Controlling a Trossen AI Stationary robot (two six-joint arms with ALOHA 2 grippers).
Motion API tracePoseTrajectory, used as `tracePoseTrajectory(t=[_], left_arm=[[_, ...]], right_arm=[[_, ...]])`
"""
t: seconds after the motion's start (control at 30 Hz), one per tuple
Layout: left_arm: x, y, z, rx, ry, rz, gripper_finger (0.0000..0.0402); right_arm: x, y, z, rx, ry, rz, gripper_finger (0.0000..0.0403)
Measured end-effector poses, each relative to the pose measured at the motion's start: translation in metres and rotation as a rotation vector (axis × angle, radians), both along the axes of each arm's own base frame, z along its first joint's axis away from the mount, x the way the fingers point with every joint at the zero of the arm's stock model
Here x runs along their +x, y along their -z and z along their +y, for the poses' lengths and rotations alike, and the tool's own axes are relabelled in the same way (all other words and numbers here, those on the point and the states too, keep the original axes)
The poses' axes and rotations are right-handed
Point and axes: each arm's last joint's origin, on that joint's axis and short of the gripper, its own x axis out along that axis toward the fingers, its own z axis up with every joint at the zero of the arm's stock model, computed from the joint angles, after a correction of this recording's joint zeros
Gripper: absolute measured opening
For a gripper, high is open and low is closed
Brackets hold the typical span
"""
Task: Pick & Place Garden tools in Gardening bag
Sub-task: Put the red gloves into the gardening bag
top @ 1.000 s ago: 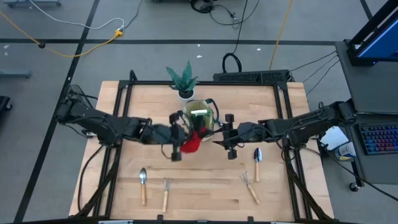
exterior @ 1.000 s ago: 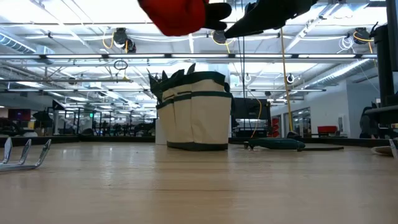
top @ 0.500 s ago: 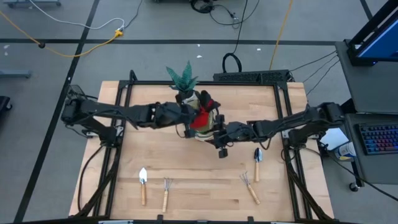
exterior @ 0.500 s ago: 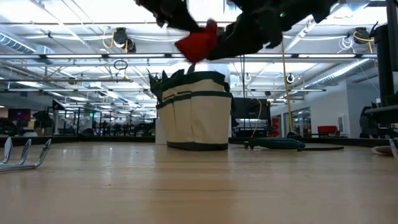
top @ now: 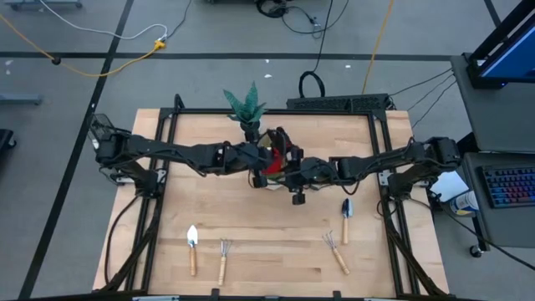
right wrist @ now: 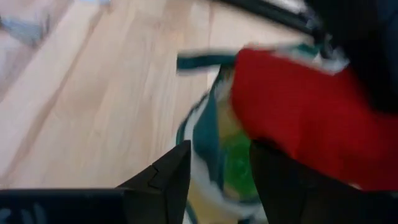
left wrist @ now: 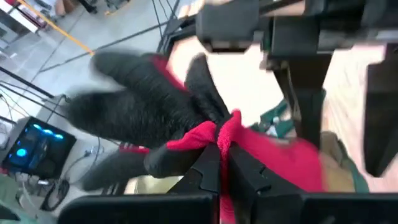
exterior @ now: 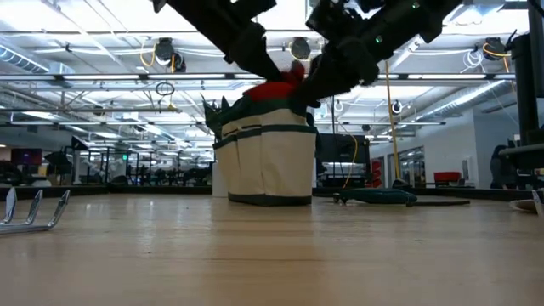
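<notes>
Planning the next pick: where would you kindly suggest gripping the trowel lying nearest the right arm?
Take the trowel by its wooden handle, probably from straight above. It lies flat and apart from the hand rake, handle pointing toward the table's near edge, jaws across it.

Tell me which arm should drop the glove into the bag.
Left. The left gripper is shut on the glove, which hangs right over the gardening bag. The right gripper is open beside the bag and holds nothing.
</notes>
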Motion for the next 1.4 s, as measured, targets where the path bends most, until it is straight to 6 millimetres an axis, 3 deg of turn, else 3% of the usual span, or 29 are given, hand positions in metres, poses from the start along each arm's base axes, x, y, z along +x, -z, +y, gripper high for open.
tracePoseTrajectory(t=[0.17, 0.43, 1.1, 1.4], left_arm=[[0.001, 0.004, -0.004, -0.011, 0.035, 0.017, 0.0019], [-0.006, 0.017, -0.006, -0.088, 0.099, 0.171, 0.0008], [-0.018, 0.035, -0.008, -0.242, 0.202, 0.378, 0.0030], [-0.018, 0.035, -0.013, -0.292, 0.369, 0.391, 0.0031]], right_arm=[[-0.002, 0.003, 0.000, -0.001, 0.006, 0.040, 0.0113], [-0.002, 0.003, -0.001, -0.003, 0.006, 0.041, 0.0007], [-0.002, 0.003, -0.001, -0.021, -0.006, 0.044, 0.0001], [-0.001, 0.001, -0.001, -0.023, -0.011, 0.014, 0.0000]])
